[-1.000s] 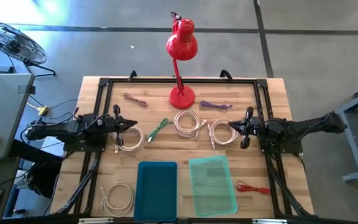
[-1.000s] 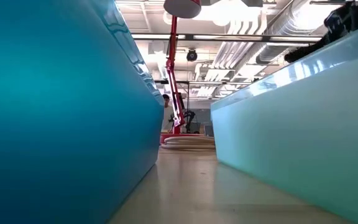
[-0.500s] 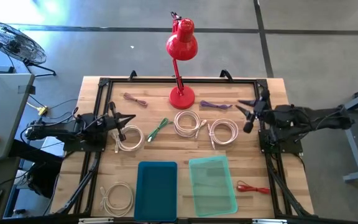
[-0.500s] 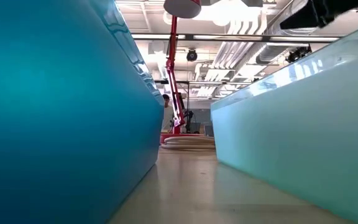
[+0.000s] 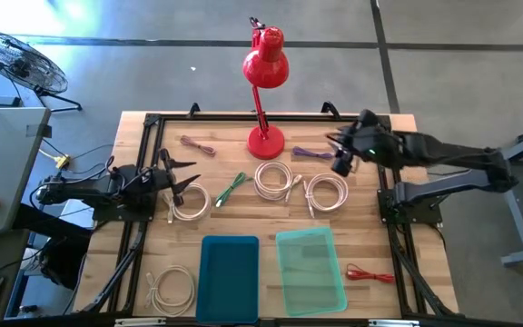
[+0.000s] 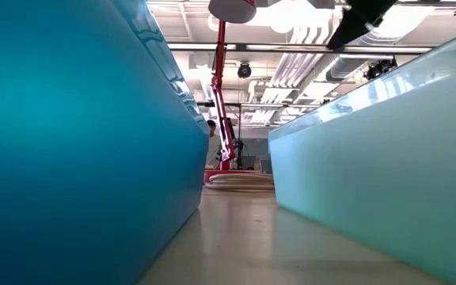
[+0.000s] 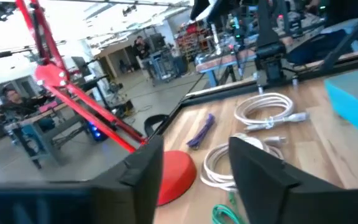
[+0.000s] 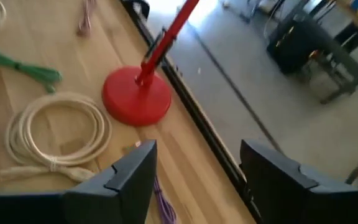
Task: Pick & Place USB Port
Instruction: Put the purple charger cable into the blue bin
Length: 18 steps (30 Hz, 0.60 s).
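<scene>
Pale wooden table [image 5: 379, 300] with visible grain, glossy red lamp [image 5: 265, 64], translucent plastic trays [image 5: 310, 268]

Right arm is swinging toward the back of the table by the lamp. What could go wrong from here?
The right gripper, fingers open, sits above the purple cable close to the red lamp; a sweep could knock its base or stem. The white cable coil lies just in front, so a low pass might snag it. The left gripper hovers by another coil.

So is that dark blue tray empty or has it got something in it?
Empty. From above, the blue tray shows only its bare floor; the cables lie outside on the table.
</scene>
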{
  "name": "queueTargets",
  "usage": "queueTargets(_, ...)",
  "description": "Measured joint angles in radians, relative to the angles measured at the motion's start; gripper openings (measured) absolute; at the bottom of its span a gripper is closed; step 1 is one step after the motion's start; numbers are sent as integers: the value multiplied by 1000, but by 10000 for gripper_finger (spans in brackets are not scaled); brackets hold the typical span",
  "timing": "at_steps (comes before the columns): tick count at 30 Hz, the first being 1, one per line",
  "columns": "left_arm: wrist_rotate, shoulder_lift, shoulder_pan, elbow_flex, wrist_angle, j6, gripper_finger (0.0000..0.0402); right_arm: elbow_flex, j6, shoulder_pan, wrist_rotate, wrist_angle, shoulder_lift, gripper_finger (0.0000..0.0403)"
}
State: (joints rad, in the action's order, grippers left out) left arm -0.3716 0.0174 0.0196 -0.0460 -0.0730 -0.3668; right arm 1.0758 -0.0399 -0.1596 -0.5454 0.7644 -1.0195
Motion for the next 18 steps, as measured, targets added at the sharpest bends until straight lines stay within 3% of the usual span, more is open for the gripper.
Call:
queueTargets(4,-14,0,0,0,-21,-43,216,54,-62,-142,163,20,-114,229)
queueTargets(12,-17,0,0,-1,-22,-82,221,116,-148,-431,530,56,-328,227)
queueTargets(18,-16,0,0,-1,27,-74,221,116,-231,-542,629,57,-482,229)
